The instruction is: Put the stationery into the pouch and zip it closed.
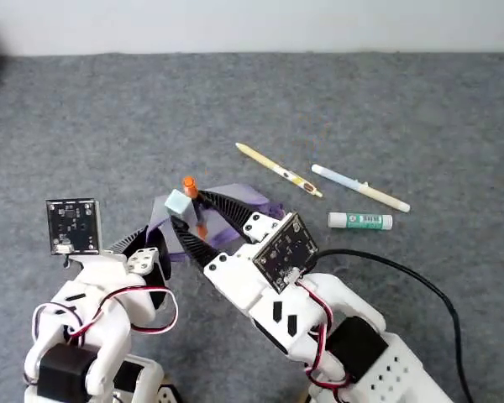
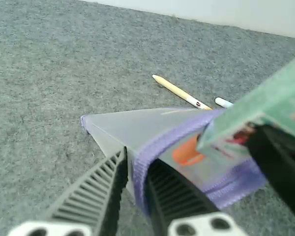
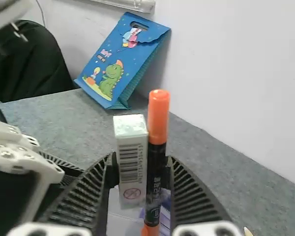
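Purple fabric pouch (image 1: 250, 198) on the grey counter (image 1: 109, 126), rim pinched in the left pincer (image 2: 135, 160); right pincer (image 3: 140, 160) clamps an orange marker (image 3: 158, 118) plus pale green boxed eraser (image 3: 130, 147) over it. Yellow pen (image 1: 277, 170), pale blue pen (image 1: 359, 188), glue stick (image 1: 360, 221) lie nearby.

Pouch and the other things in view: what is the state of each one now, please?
pouch: open, unzipped.
left gripper: shut on the pouch's rim.
right gripper: shut on orange marker and pale green box.
orange marker: capped, upright.
pale green box: upright.
yellow pen: lying loose.
pale blue pen: lying loose.
glue stick: lying on its side.
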